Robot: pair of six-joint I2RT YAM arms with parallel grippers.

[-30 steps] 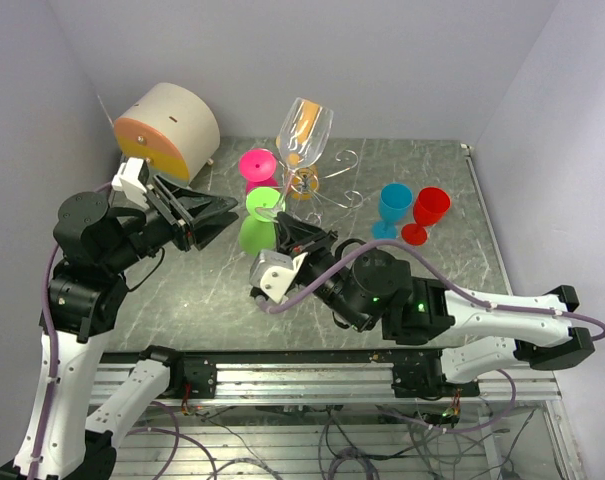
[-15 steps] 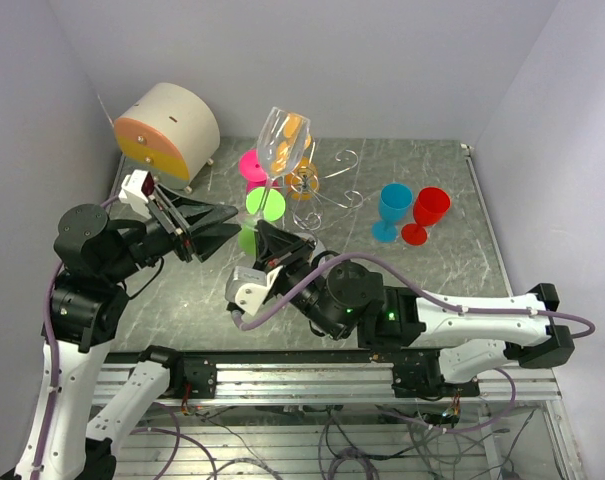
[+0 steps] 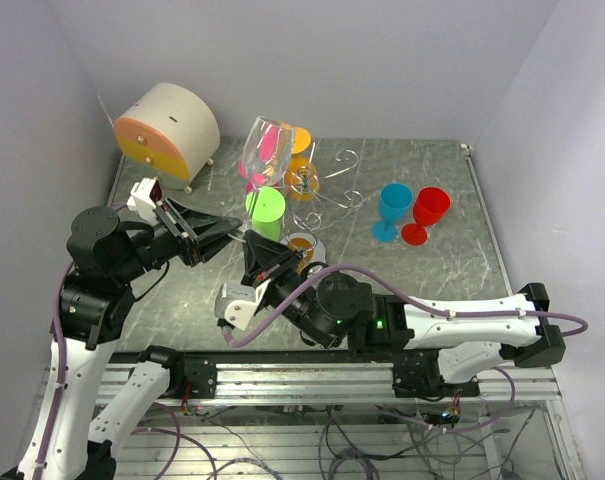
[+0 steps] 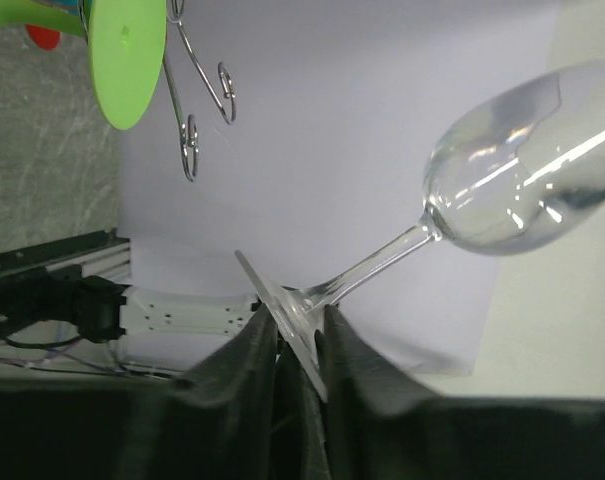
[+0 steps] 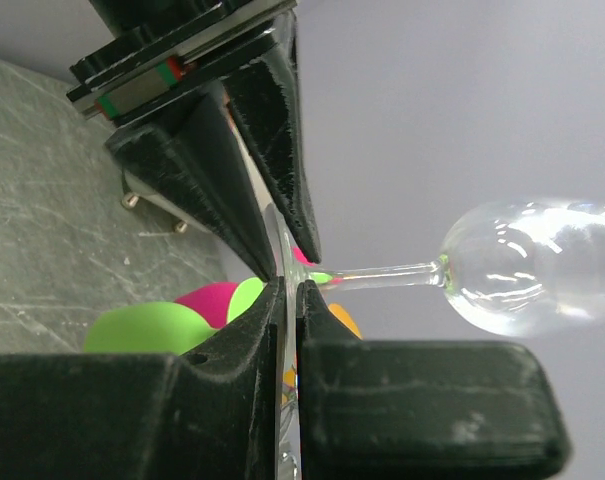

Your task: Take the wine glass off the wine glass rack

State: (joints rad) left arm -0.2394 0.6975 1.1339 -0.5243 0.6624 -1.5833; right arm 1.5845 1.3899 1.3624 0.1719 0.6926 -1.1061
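Observation:
The clear wine glass (image 3: 265,148) is off the wine glass rack (image 3: 327,197) and tilts in the air to the rack's left. My right gripper (image 3: 254,243) is shut on the rim of the glass's flat foot, as the right wrist view shows (image 5: 290,290). From the left, my left gripper (image 3: 238,232) is closing on the same foot close to the stem, its jaws (image 4: 300,320) around the disc. The bowl (image 4: 522,170) points up and away from both. Green (image 3: 265,205), pink (image 3: 252,163) and orange (image 3: 303,181) cups hang on the rack.
A tan round drum box (image 3: 167,128) sits at the back left. A blue goblet (image 3: 393,208) and a red goblet (image 3: 429,213) stand on the table right of the rack. The rack's chrome base (image 3: 304,244) lies just behind my right wrist.
My right gripper carried the wine glass left and nearer, away from the rack. My left gripper came in to the glass's foot and is closing its jaws around it.

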